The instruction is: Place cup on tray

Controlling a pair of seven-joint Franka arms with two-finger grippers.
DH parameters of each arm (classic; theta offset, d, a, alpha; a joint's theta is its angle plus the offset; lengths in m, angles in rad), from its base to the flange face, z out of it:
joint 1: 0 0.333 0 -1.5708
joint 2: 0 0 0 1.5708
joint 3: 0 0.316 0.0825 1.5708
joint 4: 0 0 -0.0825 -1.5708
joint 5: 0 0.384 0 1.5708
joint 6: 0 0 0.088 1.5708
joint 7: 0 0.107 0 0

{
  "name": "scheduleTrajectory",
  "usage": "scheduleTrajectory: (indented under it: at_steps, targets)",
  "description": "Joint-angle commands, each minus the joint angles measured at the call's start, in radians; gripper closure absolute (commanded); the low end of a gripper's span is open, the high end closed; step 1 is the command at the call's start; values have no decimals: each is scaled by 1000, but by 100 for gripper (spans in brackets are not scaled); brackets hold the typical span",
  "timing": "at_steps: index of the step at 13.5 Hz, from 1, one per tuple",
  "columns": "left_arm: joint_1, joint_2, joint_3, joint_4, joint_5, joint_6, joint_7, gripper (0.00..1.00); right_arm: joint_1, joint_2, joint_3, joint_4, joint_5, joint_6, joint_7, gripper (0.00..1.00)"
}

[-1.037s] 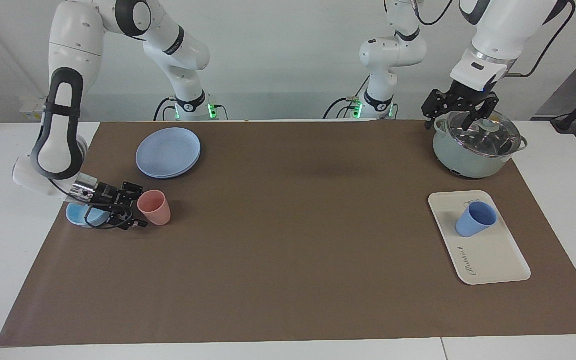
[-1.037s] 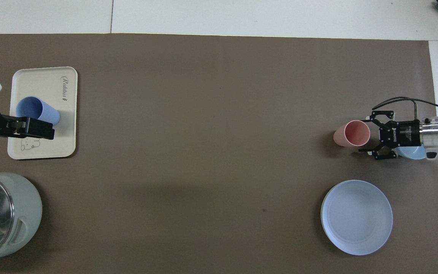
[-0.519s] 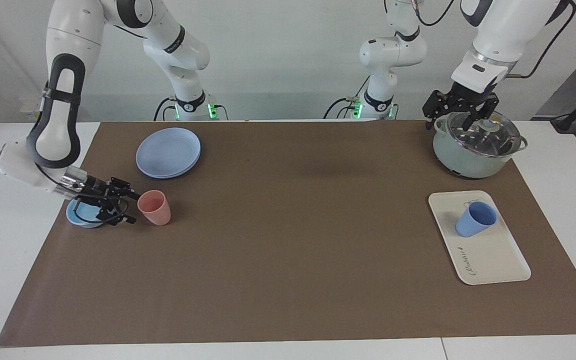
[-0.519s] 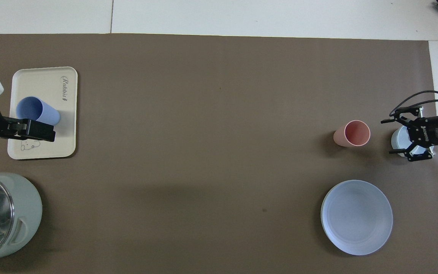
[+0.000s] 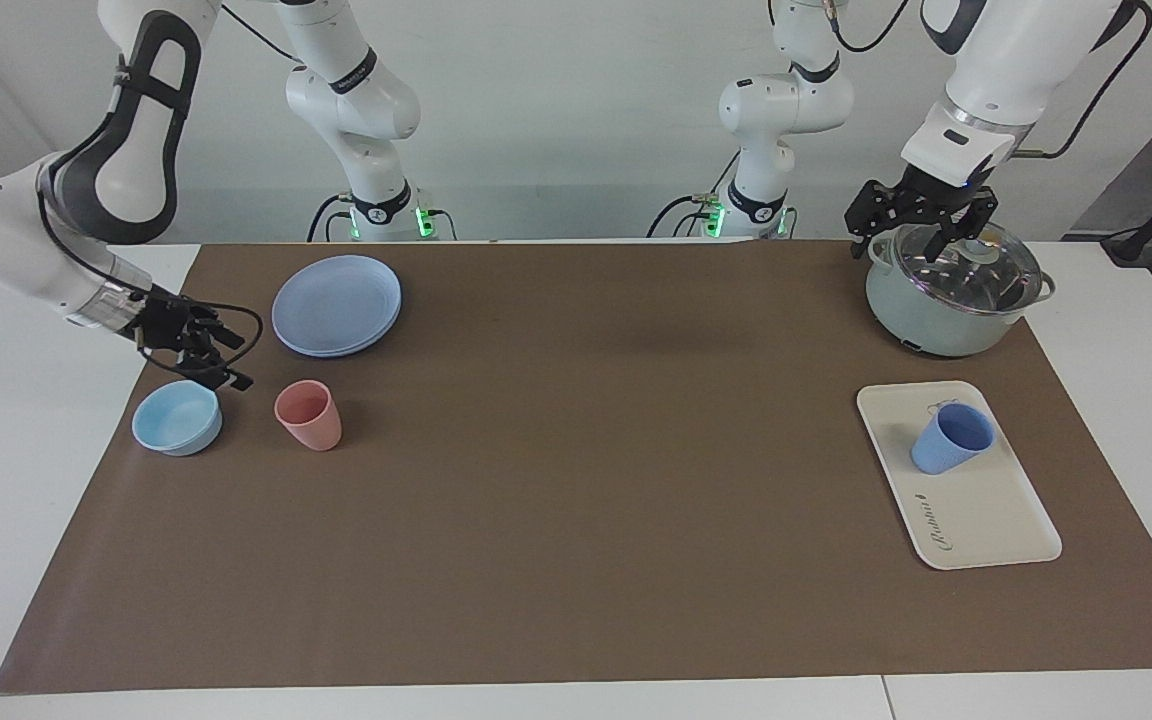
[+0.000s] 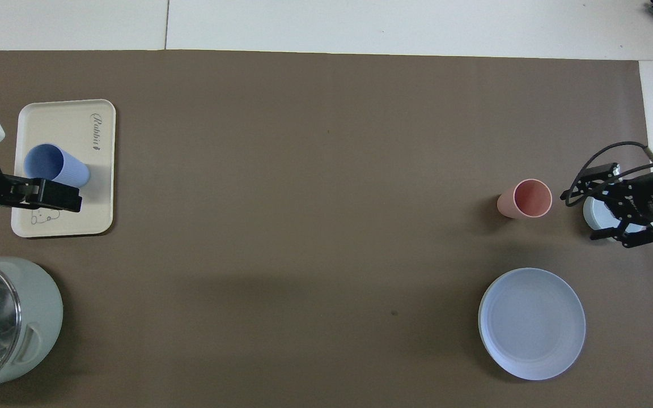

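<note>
Raised since 0.5 s earlier, the right gripper [image 5: 204, 350] hangs fingers spread over the light-blue bowl [image 5: 177, 418], lower left of the facing view, beside the pink tumbler [image 5: 308, 414]. Overhead it hides the bowl. The cup [image 5: 950, 438] stands on the tray [image 5: 986, 520], lower right. The left gripper [image 5: 921, 228], spread, waits near the tray. 2 plates [image 5: 336, 304] lie upper left.
</note>
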Motion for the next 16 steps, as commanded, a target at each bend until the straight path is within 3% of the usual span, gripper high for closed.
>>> scheduleTrajectory:
  at_steps: [1, 3, 9, 16]
  targets:
    - [15, -18, -3, -19, -13, -6, 21, 0, 134, -49, 2, -9, -165, 19, -66, 1]
    - [15, -18, -3, -19, -13, -6, 21, 0, 188, -59, 0, 43, -202, 13, -69, 1]
    - [15, -18, -3, -19, -13, -6, 20, 0, 190, -53, 23, 222, -217, -24, -86, 1]
    - [15, -18, -3, -22, -13, -4, 23, 0, 187, -80, 31, 250, -263, -159, -168, 1]
